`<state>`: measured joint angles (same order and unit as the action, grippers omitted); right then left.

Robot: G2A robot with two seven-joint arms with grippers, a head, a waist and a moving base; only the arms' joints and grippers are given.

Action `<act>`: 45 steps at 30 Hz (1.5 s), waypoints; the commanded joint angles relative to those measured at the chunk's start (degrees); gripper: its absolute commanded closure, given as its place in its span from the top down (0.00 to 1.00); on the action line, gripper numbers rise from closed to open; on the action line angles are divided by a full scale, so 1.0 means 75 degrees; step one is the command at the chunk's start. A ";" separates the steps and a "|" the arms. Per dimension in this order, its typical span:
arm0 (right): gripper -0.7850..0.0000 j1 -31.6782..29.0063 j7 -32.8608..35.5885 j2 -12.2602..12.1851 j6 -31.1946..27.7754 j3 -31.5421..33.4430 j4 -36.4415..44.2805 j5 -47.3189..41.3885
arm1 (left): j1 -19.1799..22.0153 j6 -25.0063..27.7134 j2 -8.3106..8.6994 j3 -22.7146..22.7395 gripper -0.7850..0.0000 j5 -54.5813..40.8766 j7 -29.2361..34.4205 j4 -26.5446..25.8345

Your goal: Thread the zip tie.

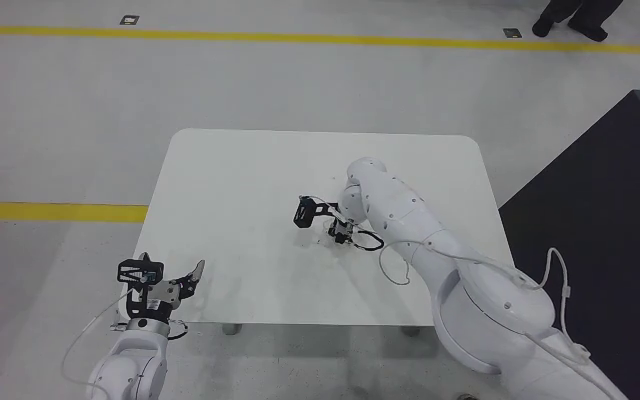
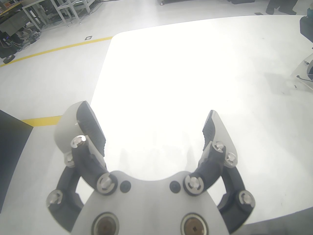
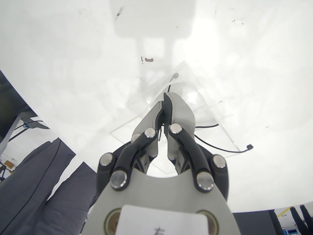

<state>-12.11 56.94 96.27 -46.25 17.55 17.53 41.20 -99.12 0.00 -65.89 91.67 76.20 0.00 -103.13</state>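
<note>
My right gripper (image 3: 165, 97) is shut on a thin black zip tie (image 3: 169, 88) just above a clear plastic plate (image 3: 215, 116) lying on the white table (image 1: 250, 200). The tie's small head (image 3: 175, 75) sticks out a little beyond the fingertips. A second black strand (image 3: 220, 149) curves across the plate and ends in a small head (image 3: 249, 146). In the top view the right gripper (image 1: 340, 232) sits near the table's middle, with the black strands (image 1: 368, 241) beside it. My left gripper (image 2: 146, 113) stands open and holds nothing, over the table's near left edge (image 1: 185, 275).
Small dark marks (image 3: 148, 60) dot the tabletop beyond the plate. A dark panel (image 1: 600, 200) stands off the table's right side. Yellow floor lines (image 1: 300, 38) run behind and to the left. Metal racks (image 2: 63, 3) stand far across the room.
</note>
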 commanded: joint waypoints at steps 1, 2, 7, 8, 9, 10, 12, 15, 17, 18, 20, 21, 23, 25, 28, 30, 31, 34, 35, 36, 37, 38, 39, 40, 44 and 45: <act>0.01 0.0027 -0.0041 0.0018 -0.0092 0.0013 -0.0070 -0.0003 | 0.0000 0.0000 0.0000 0.0000 1.00 0.0000 0.0000 0.0000; 0.03 0.0041 -0.0074 0.0027 -0.0166 0.0015 -0.0093 0.0010 | 0.0000 0.0000 0.0000 0.0000 1.00 0.0000 0.0000 0.0000; 0.08 0.0092 -0.0230 0.0057 -0.0310 0.0031 -0.0211 0.0087 | 0.0000 0.0000 0.0000 0.0000 1.00 0.0000 0.0000 0.0000; 0.08 0.0101 -0.0266 0.0059 -0.0349 0.0035 -0.0228 0.0101 | 0.0000 0.0000 0.0000 0.0000 1.00 0.0000 0.0000 0.0000; 0.08 0.0112 -0.0298 0.0061 -0.0386 0.0038 -0.0236 0.0117 | 0.0000 0.0000 0.0000 0.0000 1.00 0.0000 0.0000 0.0000; 0.08 0.0112 -0.0335 0.0063 -0.0413 0.0041 -0.0246 0.0135 | 0.0000 0.0000 0.0000 0.0000 1.00 0.0000 0.0000 0.0000; 0.11 0.0115 -0.0381 0.0071 -0.0419 0.0035 -0.0247 0.0192 | 0.0000 0.0000 0.0000 0.0000 1.00 0.0000 0.0000 0.0000; 0.15 0.0092 -0.0400 0.0088 -0.0414 0.0043 -0.0294 0.0217 | 0.0000 0.0000 0.0000 0.0000 1.00 0.0000 0.0000 0.0000; 0.16 0.0080 -0.0370 0.0106 -0.0458 0.0048 -0.0308 0.0219 | 0.0000 0.0000 0.0000 0.0000 1.00 0.0000 0.0000 0.0000; 0.16 0.0080 -0.0371 0.0113 -0.0494 0.0056 -0.0325 0.0212 | 0.0000 0.0000 0.0000 0.0000 1.00 0.0000 0.0000 0.0000; 0.16 0.0095 -0.0379 0.0127 -0.0522 0.0069 -0.0354 0.0210 | 0.0000 0.0000 0.0000 0.0000 1.00 0.0000 0.0000 0.0000; 0.16 0.0093 -0.0381 0.0134 -0.0525 0.0074 -0.0376 0.0211 | 0.0000 0.0000 0.0000 0.0000 1.00 0.0000 0.0000 0.0000; 0.16 0.0085 -0.0400 0.0151 -0.0544 0.0075 -0.0401 0.0215 | 0.0000 0.0000 0.0000 0.0000 1.00 0.0000 0.0000 0.0000; 0.16 0.0082 -0.0405 0.0167 -0.0549 0.0074 -0.0441 0.0225 | 0.0000 0.0000 0.0000 0.0000 1.00 0.0000 0.0000 0.0000; 0.15 0.0083 -0.0396 0.0195 -0.0540 0.0073 -0.0485 0.0235 | 0.0000 0.0000 0.0000 0.0000 1.00 0.0000 0.0000 0.0000; 0.15 0.0079 -0.0392 0.0215 -0.0536 0.0070 -0.0511 0.0239 | 0.0000 0.0000 0.0000 0.0000 1.00 0.0000 0.0000 0.0000; 0.15 0.0073 -0.0384 0.0225 -0.0528 0.0071 -0.0534 0.0234 | 0.0000 0.0000 0.0000 0.0000 1.00 0.0000 0.0000 0.0000; 0.15 0.0055 -0.0397 0.0251 -0.0541 0.0058 -0.0612 0.0233 | 0.0000 0.0000 0.0000 0.0000 1.00 0.0000 0.0000 0.0000; 0.14 0.0051 -0.0391 0.0262 -0.0535 0.0053 -0.0627 0.0234 | 0.0000 0.0000 0.0000 0.0000 1.00 0.0000 0.0000 0.0000; 0.15 0.0043 -0.0387 0.0273 -0.0531 0.0049 -0.0647 0.0228 | 0.0000 0.0000 0.0000 0.0000 1.00 0.0000 0.0000 0.0000; 0.13 0.0024 -0.0373 0.0285 -0.0517 0.0040 -0.0675 0.0226 | 0.0000 0.0000 0.0000 0.0000 1.00 0.0000 0.0000 0.0000; 0.11 0.0018 -0.0355 0.0297 -0.0499 0.0040 -0.0704 0.0207 | 0.0000 0.0000 0.0000 0.0000 1.00 0.0000 0.0000 0.0000; 0.10 0.0006 -0.0337 0.0311 -0.0482 0.0041 -0.0731 0.0177 | 0.0000 0.0000 0.0000 0.0000 1.00 0.0000 0.0000 0.0000; 0.09 0.0003 -0.0328 0.0323 -0.0473 0.0039 -0.0752 0.0157 | 0.0000 0.0000 0.0000 0.0000 1.00 0.0000 0.0000 0.0000; 0.00 0.0013 -0.0310 0.0360 -0.0455 0.0041 -0.0844 0.0066 | 0.0000 0.0000 0.0000 0.0000 1.00 0.0000 0.0000 0.0000; 0.00 0.0018 -0.0316 0.0367 -0.0460 0.0037 -0.0866 0.0053 | 0.0000 0.0000 0.0000 0.0000 1.00 0.0000 0.0000 0.0000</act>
<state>-12.02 54.65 98.97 -49.64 17.86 11.18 41.70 -99.12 0.00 -65.89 91.67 76.20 0.00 -103.13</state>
